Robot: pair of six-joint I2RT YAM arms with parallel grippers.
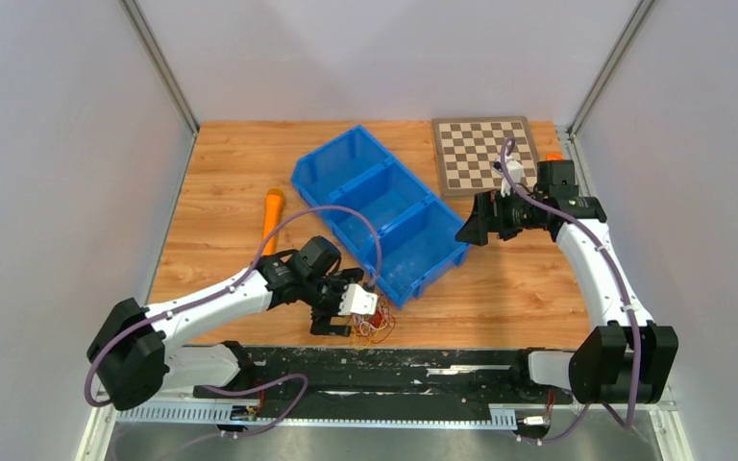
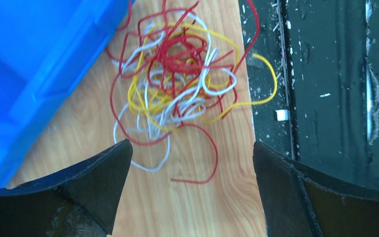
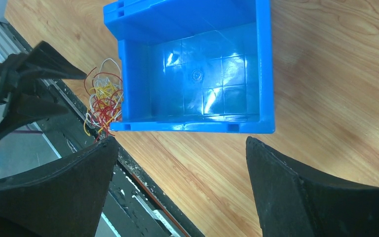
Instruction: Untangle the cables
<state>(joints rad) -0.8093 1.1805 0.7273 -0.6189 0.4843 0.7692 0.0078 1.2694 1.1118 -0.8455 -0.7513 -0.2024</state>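
A robotics lab cell — white panel walls on aluminium rails enclose a wooden table

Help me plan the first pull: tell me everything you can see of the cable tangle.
The cables are thin wires in red, white and yellow, snarled into one curly clump, densest in red at its middle. It lies on the wooden table by a corner of the blue bin. One yellow loop spills onto the black strip at the table's edge. The open left end effector hangs over it, not gripping it.
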